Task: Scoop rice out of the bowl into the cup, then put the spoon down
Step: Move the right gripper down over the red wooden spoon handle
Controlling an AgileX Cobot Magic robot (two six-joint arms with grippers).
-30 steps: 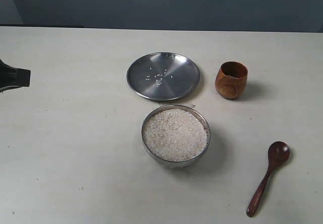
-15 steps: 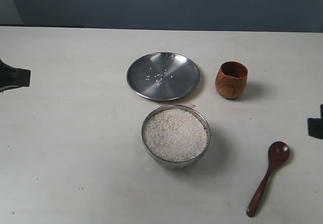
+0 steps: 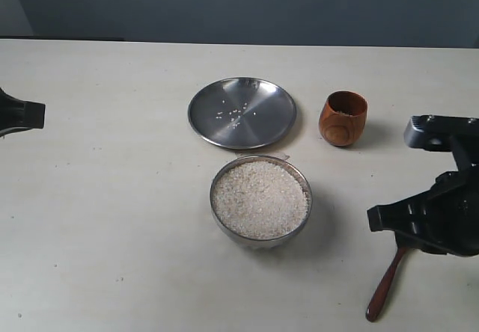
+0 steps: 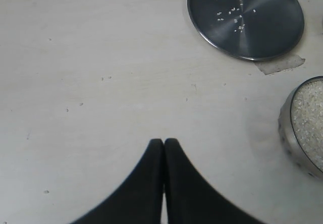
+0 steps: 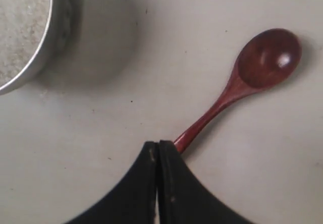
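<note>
1. Right gripper (image 5: pixel 158 146) is pressed shut, gripping nothing, tips right over the handle of the spoon (image 5: pixel 229 89), which lies flat to the right of the bowl (image 3: pixel 260 243).
2. Left gripper (image 4: pixel 163 142) is closed too, well left of the bowl.
3. Rice (image 3: pixel 260 199) fills the bowl; the cup (image 3: pixel 343 119) stands upright beyond it, to the right.
4. Pale table (image 3: pixel 112 220), dark wall (image 3: pixel 239 7) behind.

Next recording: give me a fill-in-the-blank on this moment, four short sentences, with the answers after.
1. The right claw is over the handle of the spoon with its jaws ____.
2. The bowl is filled with ____.
3. A few loose grains lie on the flat steel ____.
4. The cup stands ____ on the table.
Missing words: shut; rice; plate; upright.
</note>
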